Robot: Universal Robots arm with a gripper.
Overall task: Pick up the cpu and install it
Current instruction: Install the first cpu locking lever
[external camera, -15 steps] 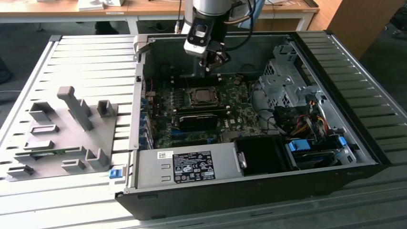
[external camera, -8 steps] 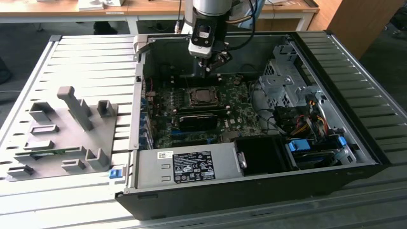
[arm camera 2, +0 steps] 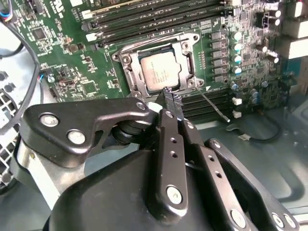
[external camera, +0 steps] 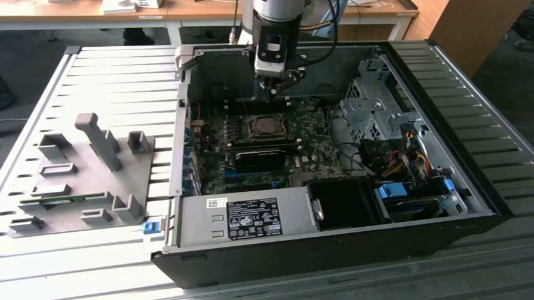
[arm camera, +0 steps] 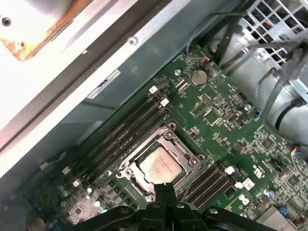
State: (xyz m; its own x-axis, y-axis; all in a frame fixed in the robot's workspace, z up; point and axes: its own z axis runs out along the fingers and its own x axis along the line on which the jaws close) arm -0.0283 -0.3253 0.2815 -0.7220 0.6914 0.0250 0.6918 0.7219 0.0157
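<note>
The cpu (external camera: 267,126) lies flat inside the dark square socket (external camera: 252,119) on the green motherboard of the open computer case. Its silvery top shows in both wrist views (arm camera 2: 161,72) (arm camera: 160,166), with the socket's metal frame open around it. My gripper (external camera: 276,87) hangs above the board, a little behind the socket in the exterior view. The black fingertips (arm camera 2: 169,98) (arm camera: 166,191) are pressed together just off the cpu's edge, apart from it, with nothing between them.
A grey tray (external camera: 84,181) with upright holders and a thin green memory stick (external camera: 62,201) lies at the exterior view's left. The case (external camera: 179,125) also holds a power supply (external camera: 246,219), a metal drive cage (external camera: 376,106) and loose cables (external camera: 401,156). Memory slots (arm camera 2: 159,19) flank the socket.
</note>
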